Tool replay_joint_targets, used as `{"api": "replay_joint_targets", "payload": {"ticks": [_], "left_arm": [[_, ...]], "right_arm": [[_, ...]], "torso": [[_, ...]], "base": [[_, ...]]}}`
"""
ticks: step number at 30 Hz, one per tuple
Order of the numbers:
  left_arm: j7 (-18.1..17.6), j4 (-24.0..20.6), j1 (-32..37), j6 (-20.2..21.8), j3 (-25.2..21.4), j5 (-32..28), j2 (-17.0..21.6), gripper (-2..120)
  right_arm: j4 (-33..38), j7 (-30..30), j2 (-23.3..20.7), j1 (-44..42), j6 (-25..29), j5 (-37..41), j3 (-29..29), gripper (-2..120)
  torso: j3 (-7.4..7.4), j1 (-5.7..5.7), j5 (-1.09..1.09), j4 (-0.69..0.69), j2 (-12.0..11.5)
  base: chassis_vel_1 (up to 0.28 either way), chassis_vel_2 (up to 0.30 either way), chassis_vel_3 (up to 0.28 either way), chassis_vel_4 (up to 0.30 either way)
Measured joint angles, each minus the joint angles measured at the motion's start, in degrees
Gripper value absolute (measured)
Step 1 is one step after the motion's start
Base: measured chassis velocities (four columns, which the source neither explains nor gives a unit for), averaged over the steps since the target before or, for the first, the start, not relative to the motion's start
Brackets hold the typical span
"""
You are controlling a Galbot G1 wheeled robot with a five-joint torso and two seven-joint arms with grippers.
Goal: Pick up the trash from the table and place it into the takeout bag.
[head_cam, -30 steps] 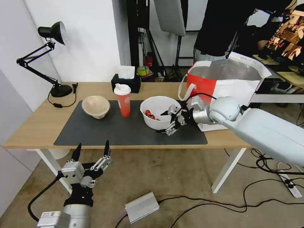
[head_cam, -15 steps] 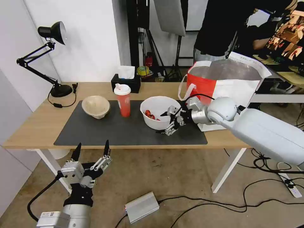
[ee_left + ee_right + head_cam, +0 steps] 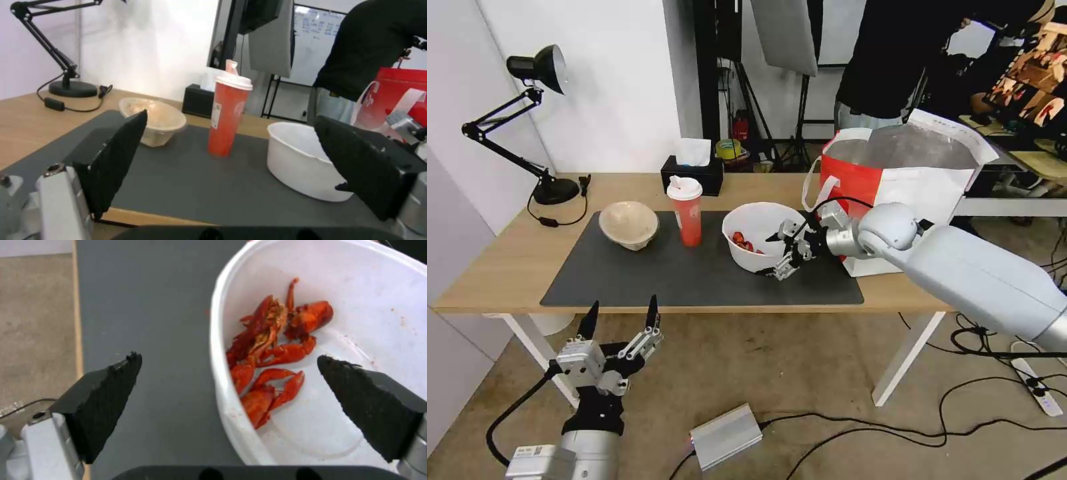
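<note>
The large white round bowl (image 3: pixel 758 225) (image 3: pixel 356 306) stands on the dark grey mat (image 3: pixel 680 277) with red crayfish shells inside. My right gripper (image 3: pixel 766 255) (image 3: pixel 228 357) is open at the bowl's right front side, one finger outside the wall and one over the inside, the rim between them. The red paper cup with white lid (image 3: pixel 686 213) (image 3: pixel 229 116) stands upright left of the bowl, and the beige pulp bowl (image 3: pixel 629 225) (image 3: pixel 155 121) lies farther left. The takeout bag (image 3: pixel 907 180) stands open at the table's (image 3: pixel 500 260) right end. My left gripper (image 3: pixel 623 305) (image 3: pixel 230 116) is held open in front of the table's front edge, higher than the table top.
A black tissue box (image 3: pixel 692 172) sits behind the cup and a black desk lamp (image 3: pixel 537 120) at the far left. On the floor lie a silver box (image 3: pixel 726 437) and cables (image 3: pixel 960 427). A person in black stands behind the bag.
My right gripper has slid a little to the left, closer onto the white bowl's rim, still open. The left arm has not moved.
</note>
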Motion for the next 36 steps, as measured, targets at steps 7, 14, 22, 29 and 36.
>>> {"api": "replay_joint_targets", "payload": {"ticks": [7,14,22,29,36], "left_arm": [[0.0,0.41,-0.27,0.0,0.15,-0.07,0.27,100],[-0.04,0.57,-0.41,0.0,0.35,-0.14,0.45,100],[-0.1,0.6,-0.55,-0.02,0.9,-0.04,0.28,100],[-0.19,0.79,-0.72,-0.02,1.0,0.04,0.22,100],[-0.36,0.76,-0.73,-0.03,0.97,0.05,0.21,100]], "right_arm": [[-2.65,-0.19,1.51,-0.37,0.58,-0.47,0.02,97],[-4.04,-0.39,2.13,-0.63,0.79,-0.79,0.02,76],[-4.26,-0.96,2.33,-0.76,0.84,-0.93,-0.13,43],[-4.26,-1.21,2.6,-0.97,0.87,-0.85,-0.21,21],[-4.34,-1.2,2.88,-0.82,0.9,-0.78,-0.37,0]], "torso": [[0.0,0.0,0.0,0.0,0.0],[0.0,0.0,0.0,0.0,0.0],[0.0,0.0,0.0,-0.01,0.0],[-0.01,0.0,0.0,0.0,0.01],[0.0,0.0,-0.01,0.0,0.0]], "base": [[0.0,0.0,0.0,0.0],[0.0,0.0,0.0,0.0],[0.0,0.0,0.0,0.0],[0.0,0.0,0.0,0.0],[0.0,0.0,0.0,0.0]]}}
